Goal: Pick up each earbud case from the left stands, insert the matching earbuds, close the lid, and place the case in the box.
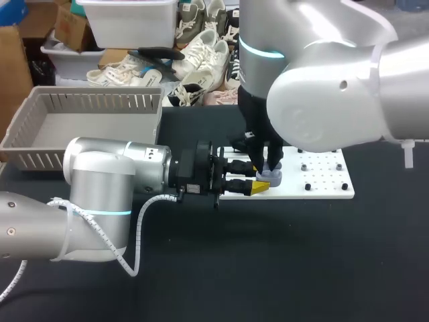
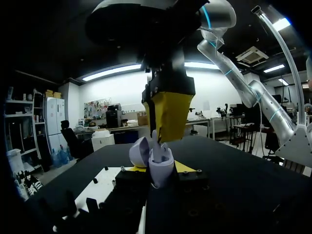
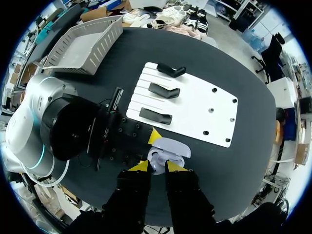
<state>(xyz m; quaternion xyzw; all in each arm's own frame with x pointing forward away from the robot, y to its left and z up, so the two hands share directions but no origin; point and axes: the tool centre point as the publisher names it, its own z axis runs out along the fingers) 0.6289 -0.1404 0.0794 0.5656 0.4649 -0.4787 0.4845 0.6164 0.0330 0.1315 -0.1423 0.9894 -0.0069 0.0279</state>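
Currently, left gripper (image 1: 261,183) grasps the open pale lavender earbud case (image 2: 161,168); right gripper (image 3: 156,166), clenched, sits directly above its mouth.

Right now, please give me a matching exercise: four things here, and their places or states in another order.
1 earbud case; 2 grey box; 3 black stands; 4 right gripper.
a on the white board, holding nothing; b directly above the case; c in the left gripper, lid open; d far left on the table.
Pairs: 1-c; 2-d; 3-a; 4-b.
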